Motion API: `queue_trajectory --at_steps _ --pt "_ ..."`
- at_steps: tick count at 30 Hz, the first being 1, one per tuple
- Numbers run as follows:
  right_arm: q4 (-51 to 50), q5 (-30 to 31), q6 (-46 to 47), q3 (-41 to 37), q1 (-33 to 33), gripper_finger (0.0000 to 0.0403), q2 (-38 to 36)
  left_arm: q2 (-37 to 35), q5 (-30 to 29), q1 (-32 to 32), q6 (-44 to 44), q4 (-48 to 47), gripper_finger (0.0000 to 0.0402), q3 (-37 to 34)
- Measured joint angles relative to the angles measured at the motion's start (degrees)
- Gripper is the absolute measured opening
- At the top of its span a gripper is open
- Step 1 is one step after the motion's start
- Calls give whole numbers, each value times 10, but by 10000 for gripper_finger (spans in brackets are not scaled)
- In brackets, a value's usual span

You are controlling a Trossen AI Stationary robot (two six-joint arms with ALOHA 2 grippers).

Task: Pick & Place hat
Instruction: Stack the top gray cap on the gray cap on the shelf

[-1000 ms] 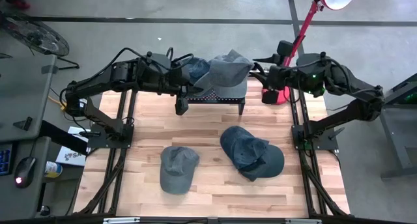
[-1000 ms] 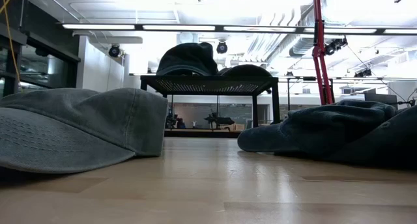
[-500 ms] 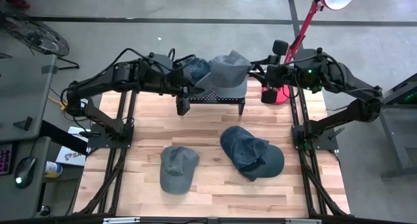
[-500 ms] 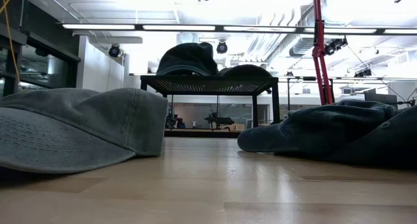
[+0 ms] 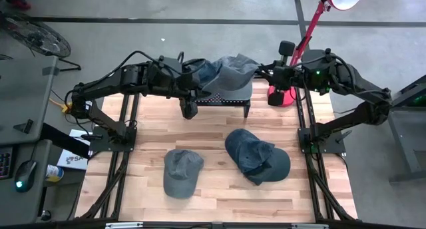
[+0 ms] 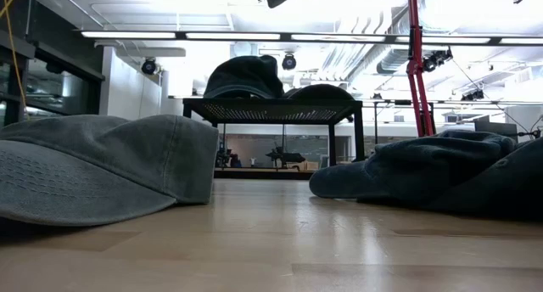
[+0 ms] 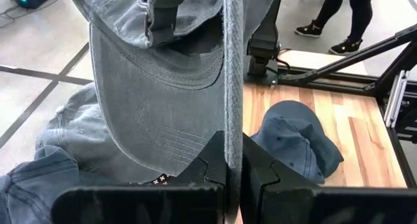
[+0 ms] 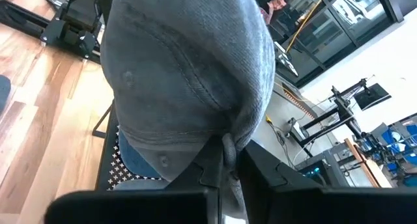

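Our left end effector is pressed together on the brim of a grey-blue hat, and our right end effector pinches the same hat from the opposite side, its fingers closed on the fabric at the crown's edge. Between the two, the hat hangs above the black rack at the far end of the tabletop. We see the rack's flat perforated top carrying more hats, a darker blue one lying partly under the held one; from the low view they show as dark domes on the rack. The held hat is soft washed cotton with stitched seams and a curved, stiff brim. On the pale wooden planks nearer us lie a grey hat toward the left and a crumpled dark blue pile of hats toward the right, well apart from the rack. A red lamp stand rises just beyond the right arm, close to the rack's corner. In the left wrist view a person's legs stand on the floor beyond the tabletop.
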Motion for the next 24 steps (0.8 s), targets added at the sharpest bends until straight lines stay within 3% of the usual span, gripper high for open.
queue_trajectory --at_steps 3,9,16,24 --pt "1 -2 -1 0 0 20 -4 0 -1 0 0 0 25 0" --pt "-8 -2 1 1 0 20 -11 0 -57 0 5 -6 99 3" --pt "-57 -16 22 1 -15 20 -8 -1 -164 0 24 -48 183 57" --pt "-42 -71 44 1 -86 20 1 -1 -262 0 63 -75 201 104"
